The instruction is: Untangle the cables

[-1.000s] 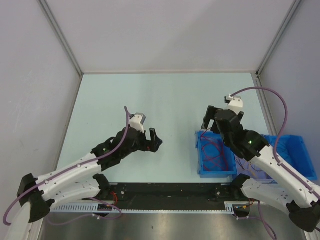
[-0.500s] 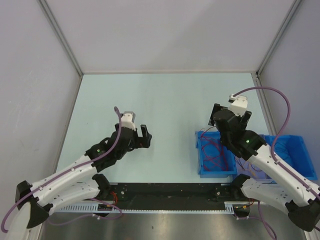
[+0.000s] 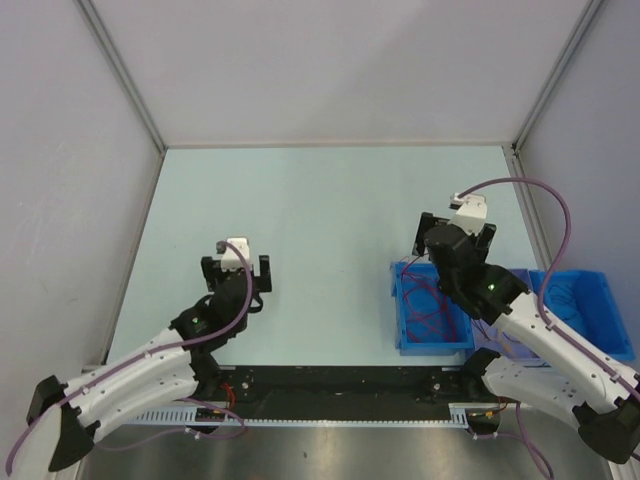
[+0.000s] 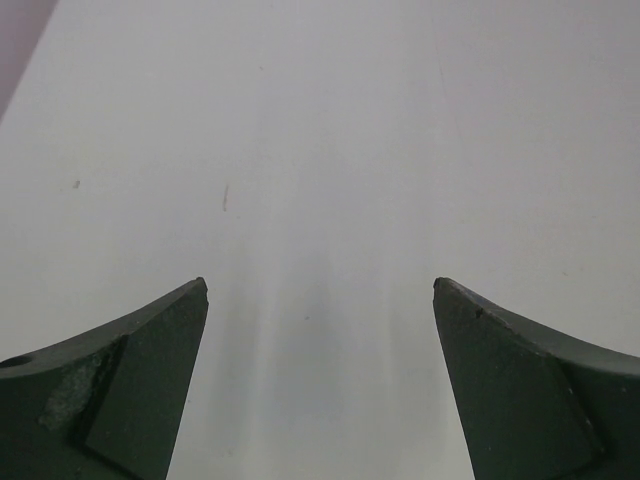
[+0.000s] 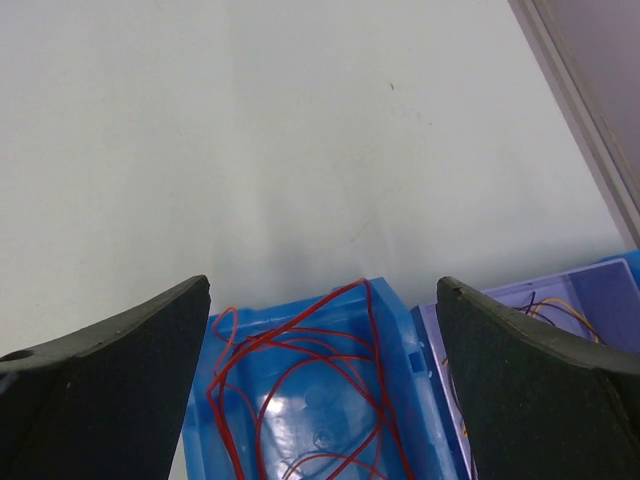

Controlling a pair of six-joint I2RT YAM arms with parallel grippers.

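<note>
Pale grey walls close in a light bench (image 3: 330, 200), its wide middle bare and the arm bases bolted along the near edge.

On the left, the left claw (image 3: 236, 272) hangs low over plain bench surface, well apart from any cable. Its wrist view shows both fingers (image 4: 120, 390) spread wide with only bench between them, so it holds and touches nothing. Moving out there, it looks to be clear of the work rather than sharing in it.

Further right, the right claw (image 3: 452, 232) sits just beyond the far rim of a blue bin (image 3: 402, 310). Its wrist camera looks down past two widely parted fingers (image 5: 110, 370) at that bin, and the gap between them is empty. It pinches nothing. My guess is that it is held there to keep the bin's contents in sight.

Inside the bin lie the red cables (image 5: 300, 380), thin loops crossing one another in a loose heap, so they read as tangled. At the far right stands a second blue bin (image 3: 590, 310), and between the two a purple one, where a few thin dark and yellow wires (image 5: 550, 305) show in the wrist view; how they lie I cannot tell.

With both claws free, this would fit a reach for the red loops about to come or one just let go.
</note>
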